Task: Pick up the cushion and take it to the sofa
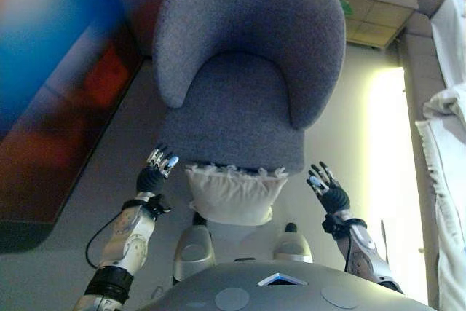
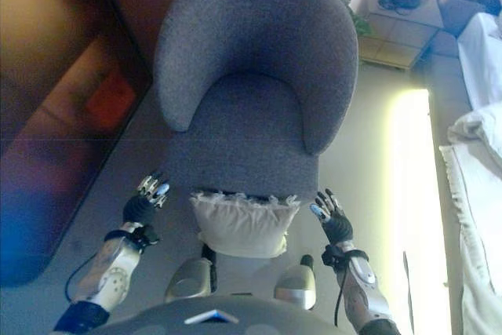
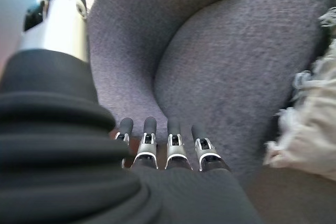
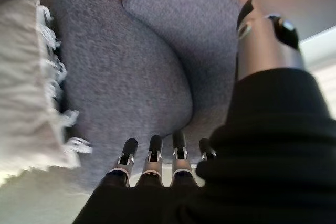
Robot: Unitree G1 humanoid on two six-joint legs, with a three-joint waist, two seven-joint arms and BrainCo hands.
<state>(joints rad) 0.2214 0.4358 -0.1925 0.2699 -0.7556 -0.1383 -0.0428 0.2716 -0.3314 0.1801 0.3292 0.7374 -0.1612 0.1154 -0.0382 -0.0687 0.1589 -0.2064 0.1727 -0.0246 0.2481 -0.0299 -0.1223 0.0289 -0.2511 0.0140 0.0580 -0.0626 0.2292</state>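
A cream cushion [image 1: 231, 194] with a fringed edge leans against the front of a grey armchair [image 1: 247, 71], between my two hands. My left hand [image 1: 154, 174] is open to the left of the cushion, apart from it. My right hand [image 1: 328, 191] is open to the right of the cushion, apart from it. The cushion's fringe shows in the left wrist view [image 3: 310, 124] and in the right wrist view [image 4: 26, 77]. Both hands are empty.
A light sofa [image 1: 448, 107] with white cloth on it runs along the right side. A small wooden side table [image 1: 378, 5] with dark items stands at the back right. A dark panel [image 1: 51, 92] fills the left side.
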